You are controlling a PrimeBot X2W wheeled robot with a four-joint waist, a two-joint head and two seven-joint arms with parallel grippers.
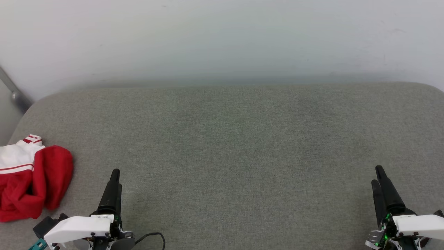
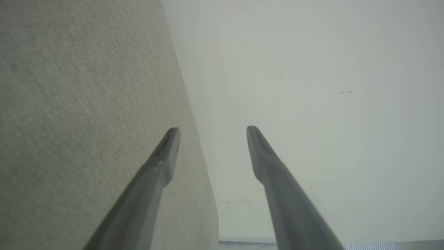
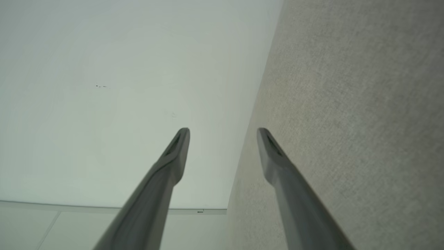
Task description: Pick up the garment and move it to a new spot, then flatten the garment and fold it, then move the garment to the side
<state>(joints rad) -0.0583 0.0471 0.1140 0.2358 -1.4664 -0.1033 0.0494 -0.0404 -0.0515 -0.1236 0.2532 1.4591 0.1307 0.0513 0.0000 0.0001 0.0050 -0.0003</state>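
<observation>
I am reading the task as not yet begun. The garment (image 1: pixel 31 180) is lying in a crumpled heap at the left margin of the grey fabric surface (image 1: pixel 229 146), neither flattened nor folded. In my judgement the pickup, the relocation, the flattening, the folding and the final shift aside are all remaining.

The left gripper (image 1: pixel 116 177) is sitting just to the right of the garment, apart from it. The right gripper (image 1: pixel 377 175) is standing well away from the garment, at the opposite side of the surface. In the wrist views I am seeing the left gripper (image 2: pixel 213 133) and the right gripper (image 3: pixel 223 133) with fingers spread and nothing between them.

Limits of inspection: the head view's left edge is cutting the garment off, so its full extent is not showing. Its folds are hiding any numerals, the collar and the hem. I am making out one white sleeve with red stripes on the garment's far side. Both grippers are hanging above the surface, not touching it.
</observation>
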